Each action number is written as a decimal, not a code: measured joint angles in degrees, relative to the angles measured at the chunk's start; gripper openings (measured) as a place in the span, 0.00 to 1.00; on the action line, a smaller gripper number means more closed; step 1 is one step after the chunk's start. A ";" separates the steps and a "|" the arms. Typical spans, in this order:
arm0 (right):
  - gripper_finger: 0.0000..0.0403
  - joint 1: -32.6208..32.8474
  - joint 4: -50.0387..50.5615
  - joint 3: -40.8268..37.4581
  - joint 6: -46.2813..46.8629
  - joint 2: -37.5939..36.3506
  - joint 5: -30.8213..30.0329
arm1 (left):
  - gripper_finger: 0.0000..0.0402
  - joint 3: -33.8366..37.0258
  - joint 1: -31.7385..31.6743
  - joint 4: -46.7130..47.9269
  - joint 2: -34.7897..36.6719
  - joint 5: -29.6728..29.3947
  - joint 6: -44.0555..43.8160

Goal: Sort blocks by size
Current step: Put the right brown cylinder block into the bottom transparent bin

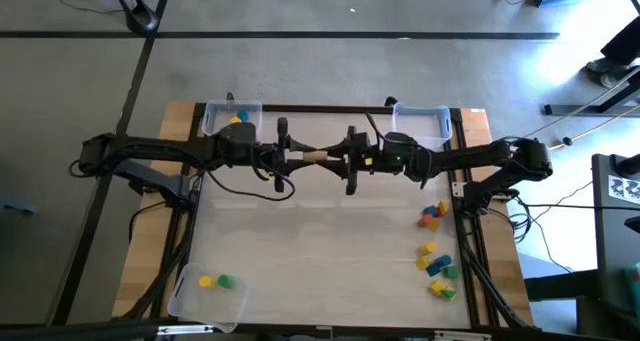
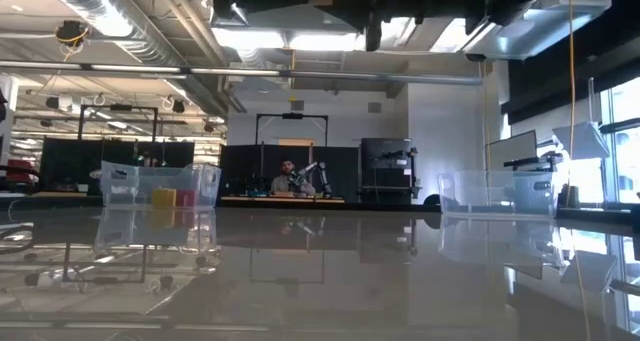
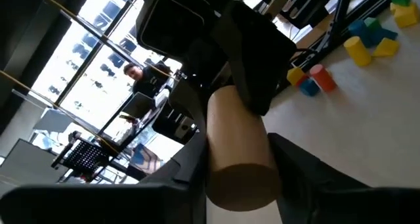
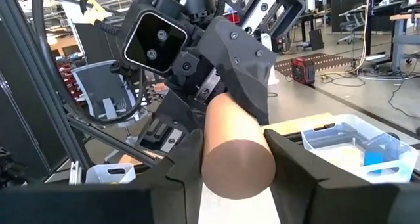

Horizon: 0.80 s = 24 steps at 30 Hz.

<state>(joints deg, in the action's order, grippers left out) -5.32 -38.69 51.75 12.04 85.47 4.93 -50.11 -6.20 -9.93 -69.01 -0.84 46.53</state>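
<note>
1. A plain wooden cylinder [image 1: 314, 157] hangs above the middle of the tabletop [image 1: 320, 251], its long axis running level from one arm to the other.
2. The left tool [image 1: 300, 158] is clamped on one end of the cylinder and the right tool [image 1: 335, 159] on the other, so the two tools face each other head-on with the piece bridging them.
3. In each wrist view the round end face of the cylinder sits between that arm's own dark fingers [image 4: 187, 159], with the other arm's tool closed on the far end.
4. Most of the blocks [image 1: 437, 251] lie loose near the tabletop's right edge: red, orange, yellow, blue and green pieces in two small groups.
5. A yellow block and a green block [image 1: 225, 280] sit in the clear tray [image 1: 190, 299] at the near left corner; one far tray [image 1: 218, 113] holds a yellow piece, and another clear tray [image 1: 430, 116] stands further right.
6. No writing or label can be read.
7. The tabletop is pale and glossy, framed in wood. Behind it is a workshop with ceiling ducts, large windows and a person [image 2: 287, 178] seated at a distant desk.
</note>
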 joint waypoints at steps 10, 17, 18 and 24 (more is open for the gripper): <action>0.56 0.00 9.58 0.00 -2.09 -6.77 2.09 | 0.29 -1.94 0.77 10.41 2.67 -5.65 -15.15; 0.62 0.08 27.54 0.00 -6.08 -17.04 -3.81 | 0.30 -8.92 2.75 38.11 7.72 -6.82 -33.80; 0.62 0.02 29.45 0.00 -6.28 -17.73 -4.49 | 0.29 -9.69 3.53 41.53 8.20 -6.71 -35.94; 0.62 0.04 37.05 -0.02 -6.57 -17.69 -6.32 | 0.29 -12.46 11.40 56.45 9.04 -6.66 -47.77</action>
<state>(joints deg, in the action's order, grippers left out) -5.29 -1.64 51.72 5.48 67.78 -1.39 -62.57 5.21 46.52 -59.96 -7.50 -1.24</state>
